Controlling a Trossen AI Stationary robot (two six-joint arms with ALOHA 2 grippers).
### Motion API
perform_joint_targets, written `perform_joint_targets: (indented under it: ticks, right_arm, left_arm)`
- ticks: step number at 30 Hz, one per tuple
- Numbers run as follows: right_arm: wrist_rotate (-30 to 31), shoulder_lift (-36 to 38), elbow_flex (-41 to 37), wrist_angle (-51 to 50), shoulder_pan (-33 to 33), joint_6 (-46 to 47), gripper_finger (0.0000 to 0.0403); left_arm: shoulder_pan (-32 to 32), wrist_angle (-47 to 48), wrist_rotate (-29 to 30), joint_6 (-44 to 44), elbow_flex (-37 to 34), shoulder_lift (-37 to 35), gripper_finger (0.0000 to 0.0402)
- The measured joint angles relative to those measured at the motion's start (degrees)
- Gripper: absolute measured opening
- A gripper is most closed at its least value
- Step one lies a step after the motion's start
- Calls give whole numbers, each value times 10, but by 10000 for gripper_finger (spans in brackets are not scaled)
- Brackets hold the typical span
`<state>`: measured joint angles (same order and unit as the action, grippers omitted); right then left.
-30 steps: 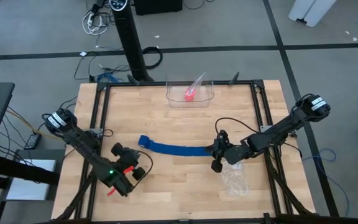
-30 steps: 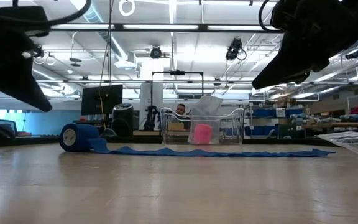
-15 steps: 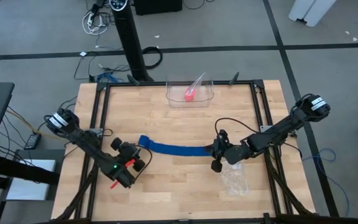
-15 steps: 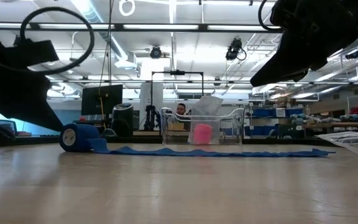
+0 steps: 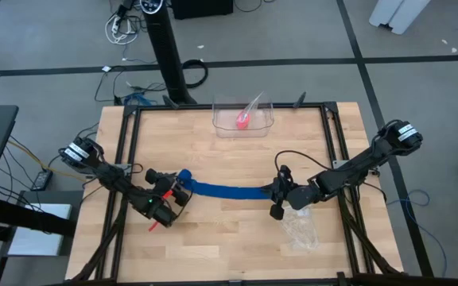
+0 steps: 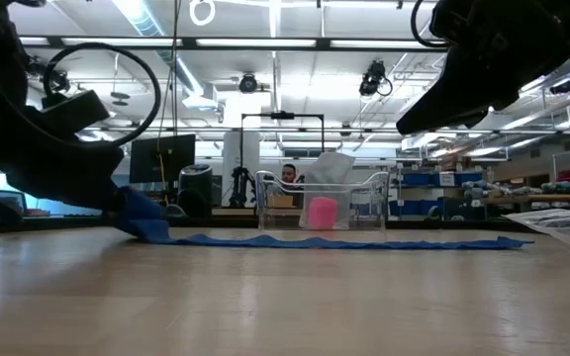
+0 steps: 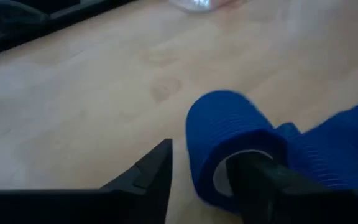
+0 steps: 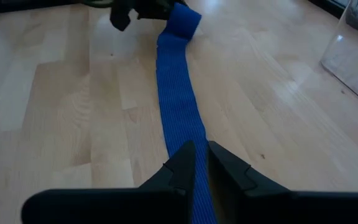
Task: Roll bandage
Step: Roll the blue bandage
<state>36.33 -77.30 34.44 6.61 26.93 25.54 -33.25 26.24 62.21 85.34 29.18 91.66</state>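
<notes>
The bright blue bandage lies flat across the table's middle as a long strip (image 5: 229, 191), with its rolled-up left end (image 5: 184, 179) on its side. My left gripper (image 5: 177, 191) is open at that roll. In the left wrist view (image 7: 207, 165) one finger stands before the roll's open end (image 7: 229, 171) and the other beside it over bare wood. My right gripper (image 5: 274, 194) is shut over the strip's right end (image 8: 179, 118). In the low view it stands above the table, clear of the strip (image 6: 364, 241). My left gripper comes level at the roll from the table's near left. One finger (image 7: 260, 177) stands before the hollow core at the roll's open end. I cannot tell whether it touches the roll. The roll lies on the table.
A clear plastic box (image 5: 243, 125) holding a small pink-red roll (image 5: 242, 120) stands at the far middle. A clear plastic bag (image 5: 299, 226) lies near my right gripper. A person (image 6: 287, 175) shows far behind the table in the low view.
My left gripper has gone down and toward the table's far edge to the bandage roll, and now hides most of the roll in the low view. The bandage lies as before.
</notes>
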Motion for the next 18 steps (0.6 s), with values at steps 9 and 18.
perform_joint_targets:
  ticks: [9,18]
  right_arm:
    - [-1,0,0,43,-2,-13,39]
    - [-75,0,0,234,-43,-127,19]
  left_arm:
    - [9,-76,144,-166,5,-4,20]
    - [-25,-76,257,-362,83,-65,21]
